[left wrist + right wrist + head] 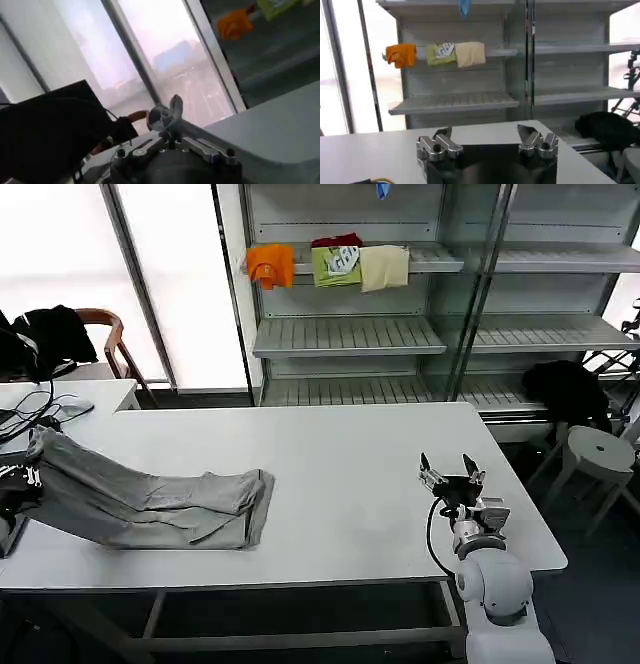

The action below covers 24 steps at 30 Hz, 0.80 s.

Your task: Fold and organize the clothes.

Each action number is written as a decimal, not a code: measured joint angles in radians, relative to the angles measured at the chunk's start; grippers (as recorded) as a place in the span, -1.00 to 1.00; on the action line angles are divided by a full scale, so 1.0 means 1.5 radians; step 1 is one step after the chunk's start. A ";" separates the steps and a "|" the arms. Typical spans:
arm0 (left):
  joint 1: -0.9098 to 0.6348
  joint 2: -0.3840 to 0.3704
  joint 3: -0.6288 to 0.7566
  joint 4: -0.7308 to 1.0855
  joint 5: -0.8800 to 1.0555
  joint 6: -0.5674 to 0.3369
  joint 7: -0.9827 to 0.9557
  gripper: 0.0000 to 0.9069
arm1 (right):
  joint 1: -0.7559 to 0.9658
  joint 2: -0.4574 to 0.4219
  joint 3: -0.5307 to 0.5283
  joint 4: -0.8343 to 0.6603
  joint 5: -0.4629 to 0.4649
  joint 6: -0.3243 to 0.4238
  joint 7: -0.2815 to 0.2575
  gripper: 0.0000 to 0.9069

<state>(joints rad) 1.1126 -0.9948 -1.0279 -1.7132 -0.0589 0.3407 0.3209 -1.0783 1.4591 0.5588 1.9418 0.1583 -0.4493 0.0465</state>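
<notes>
Head view: light grey soft-fabric shirt (pixel 150 499) lies on white table (pixel 360 454), long axis left-right, left end lifted by left gripper (pixel 22 476).
Left wrist view: fingers clenched on grey fabric.
Right wrist view: right gripper (pixel 487 141) spread wide, empty, above table.

One light grey shirt (pixel 150 499) is seen on the left part of the white table (pixel 350 474). The fabric is soft and creased, with long folds running along its length. It is stretched lengthwise. The end nearer the table's middle lies flat on the tabletop and appears doubled over, its edge squared. The other end is lifted off the surface at the table's left edge. A small pinched tuft of grey cloth, probably this shirt, is seen in the left wrist view (pixel 167 115).
</notes>
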 measured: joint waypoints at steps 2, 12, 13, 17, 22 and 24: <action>0.003 -0.018 0.008 -0.021 0.000 0.010 0.002 -0.96 | -0.004 -0.002 0.002 0.001 0.000 0.001 -0.002 1.00; 0.018 -0.154 0.126 -0.117 0.035 0.064 -0.030 -0.96 | -0.024 -0.007 0.010 0.002 -0.001 0.014 -0.001 1.00; 0.020 -0.168 0.142 -0.122 0.041 0.069 -0.035 -0.96 | -0.026 -0.007 0.010 0.002 -0.001 0.016 -0.001 1.00; 0.025 -0.214 0.198 -0.133 0.059 0.088 -0.052 -0.96 | -0.030 -0.007 0.011 0.002 -0.001 0.020 0.000 1.00; 0.024 -0.259 0.251 -0.136 0.071 0.110 -0.070 -0.96 | -0.031 -0.007 0.010 0.000 -0.002 0.023 -0.001 1.00; 0.022 -0.274 0.267 -0.137 0.073 0.118 -0.078 -0.96 | -0.031 -0.007 0.009 -0.002 -0.003 0.024 -0.001 1.00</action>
<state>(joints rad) 1.1450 -1.4054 -0.6280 -1.9192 0.0510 0.5176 0.2037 -1.1248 1.4483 0.5718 1.9392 0.1538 -0.4138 0.0453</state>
